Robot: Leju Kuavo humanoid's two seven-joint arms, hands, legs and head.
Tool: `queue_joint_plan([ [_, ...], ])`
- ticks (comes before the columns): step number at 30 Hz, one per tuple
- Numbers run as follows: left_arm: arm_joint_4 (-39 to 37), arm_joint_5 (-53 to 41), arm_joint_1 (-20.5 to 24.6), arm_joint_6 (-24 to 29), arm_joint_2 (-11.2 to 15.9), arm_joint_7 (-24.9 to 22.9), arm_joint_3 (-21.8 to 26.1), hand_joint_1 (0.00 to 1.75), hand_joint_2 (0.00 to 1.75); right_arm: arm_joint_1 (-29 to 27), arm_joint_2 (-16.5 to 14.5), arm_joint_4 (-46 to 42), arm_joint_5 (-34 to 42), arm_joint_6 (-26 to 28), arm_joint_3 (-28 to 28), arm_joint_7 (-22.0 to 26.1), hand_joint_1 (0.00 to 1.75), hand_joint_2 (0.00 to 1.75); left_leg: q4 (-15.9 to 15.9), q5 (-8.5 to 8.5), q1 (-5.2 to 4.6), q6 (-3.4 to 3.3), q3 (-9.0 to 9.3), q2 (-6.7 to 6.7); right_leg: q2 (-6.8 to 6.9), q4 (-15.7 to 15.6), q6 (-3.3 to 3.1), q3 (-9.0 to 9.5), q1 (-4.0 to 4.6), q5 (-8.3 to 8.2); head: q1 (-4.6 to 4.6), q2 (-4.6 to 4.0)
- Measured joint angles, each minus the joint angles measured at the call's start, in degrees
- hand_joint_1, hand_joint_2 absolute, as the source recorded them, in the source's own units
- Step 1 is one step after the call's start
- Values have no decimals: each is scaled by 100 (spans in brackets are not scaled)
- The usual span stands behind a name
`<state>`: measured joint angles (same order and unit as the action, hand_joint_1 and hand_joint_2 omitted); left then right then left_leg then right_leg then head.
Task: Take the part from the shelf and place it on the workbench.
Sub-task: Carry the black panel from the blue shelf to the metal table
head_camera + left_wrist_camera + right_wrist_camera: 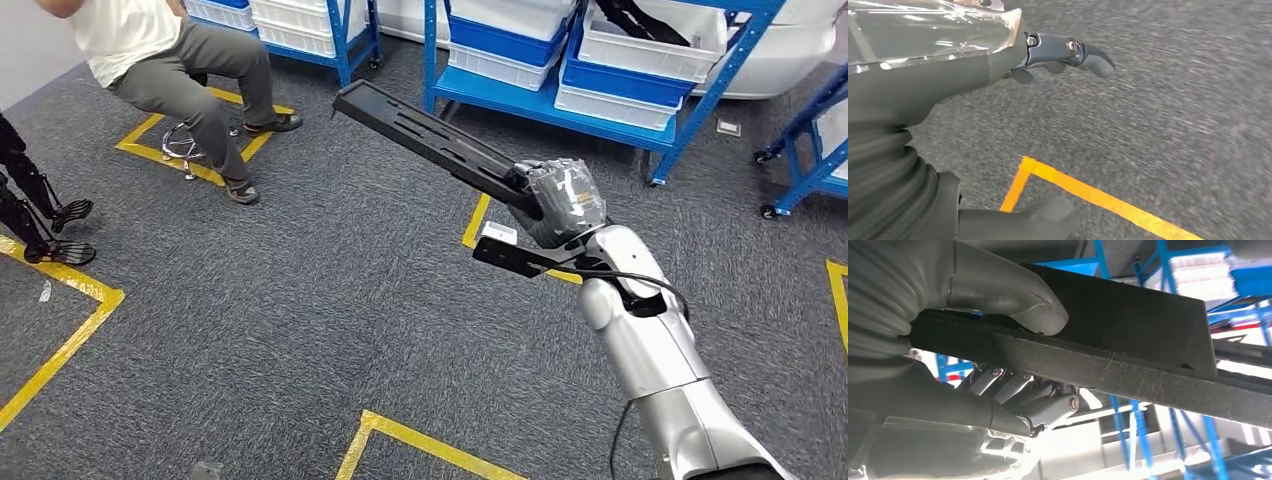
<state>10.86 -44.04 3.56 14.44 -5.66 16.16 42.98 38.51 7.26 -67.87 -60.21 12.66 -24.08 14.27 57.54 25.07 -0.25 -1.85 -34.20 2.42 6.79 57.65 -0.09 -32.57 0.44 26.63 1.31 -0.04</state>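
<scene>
In the head view the right hand [562, 205], wrapped in clear film, grips a long black part [430, 138] near one end; the part reaches up and to the left over the grey carpet [330, 320], its far end pointing toward the blue shelving [540, 95] stacked with white and blue bins [640, 60]. A person [170, 70] sits on a stool [185, 140] at the upper left, inside a square of yellow floor tape [150, 130].

The right wrist view gives the grasp close up: the thick grey thumb [1013, 297] presses on one face of the flat black part [1128, 345] while the darker fingers [1033, 395] curl under the opposite side, so the part is clamped between them, with blue shelf frames [1158, 270] blurred behind.

The left wrist view looks down at carpet [1173, 110] and a corner of yellow tape [1073, 185]. The left hand [998, 65] holds nothing; its fingers [1073, 52] are loosely extended, apart from the thumb [1038, 215].
</scene>
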Motion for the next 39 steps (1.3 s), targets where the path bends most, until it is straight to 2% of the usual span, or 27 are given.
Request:
queue_joint_plan([
  [2,0,8,-4,34,-10,-70,16,0,175,17,-61,11,-24,3,-37,-21,175,175,-72,-73,33,-78,5,-115,-166,178,25,-80,-11,126,-10,-1],
  [4,-1,26,8,12,-25,-278,50,0,175,35,-118,45,-29,1,-77,-13,175,175,-107,-121,54,-125,-2,-234,-482,788,1,-335,-53,429,-28,-1],
  [6,-6,37,18,-224,-35,-818,94,0,175,59,-202,131,-14,-18,-140,35,175,175,-104,-139,58,-127,-24,-378,-606,1500,1,-649,-84,683,-39,0],
  [7,-10,33,11,-387,-45,-1138,110,0,175,76,-257,181,-7,-28,-181,55,175,175,-101,-146,60,-119,-30,-453,-622,1633,33,-711,-98,699,-38,0],
  [8,-14,24,0,-524,-57,-1394,121,0,175,95,-311,222,-3,-37,-220,58,175,175,-96,-153,63,-109,-34,-526,-635,1536,84,-664,-112,621,-38,0],
  [9,-17,20,-10,-623,-72,-1570,129,0,175,112,-354,248,-2,-39,-255,50,175,175,-88,-158,70,-94,-35,-600,-665,1227,142,-518,-131,472,-36,0],
  [11,-17,54,-8,-753,-97,-1765,162,0,175,131,-396,261,5,-37,-306,26,175,175,-44,-157,76,-42,-67,-755,-855,449,228,-156,-182,181,-38,0],
  [13,-17,114,11,-933,-102,-2011,224,0,175,132,-402,261,12,-35,-343,16,175,175,-4,-169,81,38,-136,-903,-989,86,217,13,-194,83,-32,0],
  [15,-19,121,-5,-1117,-97,-2338,280,0,175,126,-408,254,13,-35,-366,9,175,175,-8,-207,110,117,-197,-1021,-914,72,147,20,-180,64,-27,0],
  [16,-19,74,-24,-1195,-95,-2473,296,0,175,123,-413,231,8,-35,-373,1,175,175,18,-192,119,149,-231,-975,-861,65,112,18,-182,45,-25,0],
  [18,-20,-105,-41,-1305,-83,-2595,293,0,175,91,-400,132,-25,-34,-374,-49,175,175,340,10,122,200,-397,-688,-754,42,24,18,-195,14,17,0],
  [19,-20,-202,-33,-1355,-75,-2607,278,0,175,50,-373,65,-52,-32,-371,-84,175,175,667,189,120,221,-551,-493,-692,41,-4,20,-178,11,38,0],
  [20,-20,-280,-21,-1396,-67,-2609,257,0,175,-12,-333,-1,-80,-31,-360,-122,175,175,1058,370,124,238,-736,-372,-622,41,-27,18,-160,14,57,0],
  [21,-20,-336,-12,-1432,-60,-2612,236,0,175,-89,-285,-60,-104,-29,-341,-153,175,175,1401,498,131,250,-899,-311,-545,42,-35,18,-143,19,58,0],
  [22,-20,-374,-9,-1459,-56,-2618,218,0,175,-172,-236,-110,-137,-28,-315,-174,175,175,1593,538,135,253,-988,-279,-468,42,-42,17,-130,23,58,0],
  [23,-20,-404,-12,-1478,-53,-2622,204,0,175,-246,-193,-152,-173,-28,-287,-187,175,175,1579,482,137,248,-970,-258,-398,42,-47,17,-122,27,59,0],
  [24,-20,-425,-15,-1484,-47,-2623,196,0,175,-301,-157,-184,-210,-28,-262,-191,175,175,1338,341,136,231,-829,-227,-338,42,-49,17,-115,30,58,0],
  [26,-16,-447,-4,-1468,-31,-2607,188,0,175,-353,-114,-237,-266,-28,-223,-183,175,175,573,50,90,161,-387,11,-241,44,-42,21,-86,38,59,0],
  [28,-12,-447,27,-1450,-22,-2577,186,0,175,-365,-88,-282,-287,-28,-191,-166,175,175,118,-53,19,90,-148,195,-143,45,-15,22,-48,50,53,0],
  [29,-11,-447,39,-1446,-21,-2564,186,0,175,-369,-79,-299,-295,-29,-182,-159,175,175,69,-45,-9,72,-142,191,-87,41,6,24,-35,57,48,0],
  [31,-11,-434,39,-1441,-25,-2539,185,0,175,-372,-77,-321,-301,-31,-179,-146,175,175,21,-90,-6,18,-140,48,-12,47,57,27,-28,81,46,0],
  [33,-13,-414,39,-1435,-38,-2510,187,0,175,-369,-72,-338,-301,-33,-178,-135,175,175,-59,-160,20,-56,-105,-79,-213,298,73,-70,-33,242,31,-1],
  [35,-13,-408,51,-1432,-51,-2485,189,0,175,-381,-58,-341,-300,-44,-179,-125,175,175,-89,-203,35,-105,-102,-231,-516,1002,35,-382,-71,559,11,-1],
  [36,-13,-414,55,-1430,-54,-2483,189,0,175,-395,-53,-340,-301,-49,-181,-120,175,175,-87,-213,37,-117,-109,-317,-588,1382,30,-563,-88,689,7,0],
  [37,-13,-422,54,-1429,-60,-2484,189,0,175,-408,-50,-339,-302,-56,-186,-118,175,175,-85,-217,38,-118,-113,-410,-621,1625,49,-689,-103,746,3,0],
  [38,-13,-433,50,-1427,-69,-2487,190,0,175,-417,-50,-339,-306,-62,-192,-114,175,175,-79,-220,41,-115,-115,-500,-637,1650,92,-717,-117,709,3,0],
  [39,-13,-446,47,-1425,-80,-2490,190,0,175,-417,-51,-340,-310,-73,-198,-110,175,175,-69,-222,47,-108,-115,-591,-657,1447,152,-636,-134,585,3,0],
])
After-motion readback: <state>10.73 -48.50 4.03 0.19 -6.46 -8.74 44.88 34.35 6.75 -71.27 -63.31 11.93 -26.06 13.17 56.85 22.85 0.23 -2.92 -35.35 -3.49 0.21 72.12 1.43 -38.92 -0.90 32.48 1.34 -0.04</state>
